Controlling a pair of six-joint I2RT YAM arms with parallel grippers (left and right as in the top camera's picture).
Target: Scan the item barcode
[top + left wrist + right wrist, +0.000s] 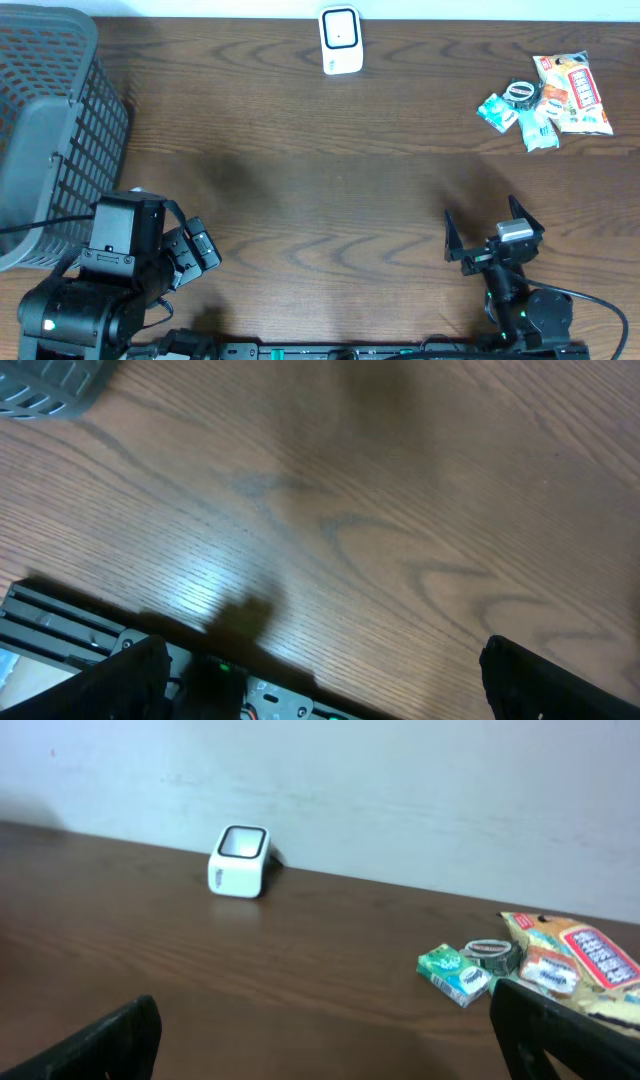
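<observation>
A white barcode scanner (340, 40) stands at the table's far edge, also seen in the right wrist view (240, 860). The items lie in a small heap at the far right: an orange snack packet (578, 95), a green pack (497, 112) and a dark roll (520, 92). The right wrist view shows the green pack (455, 970), the roll (490, 952) and the orange packet (585, 960). My right gripper (487, 228) (330, 1040) is open and empty near the front edge, well short of the heap. My left gripper (197, 255) (330, 685) is open and empty at front left, over bare wood.
A grey mesh basket (50, 130) stands at the left edge, its corner showing in the left wrist view (45, 385). A metal rail (70, 625) runs along the table's front edge. A pale wall backs the table.
</observation>
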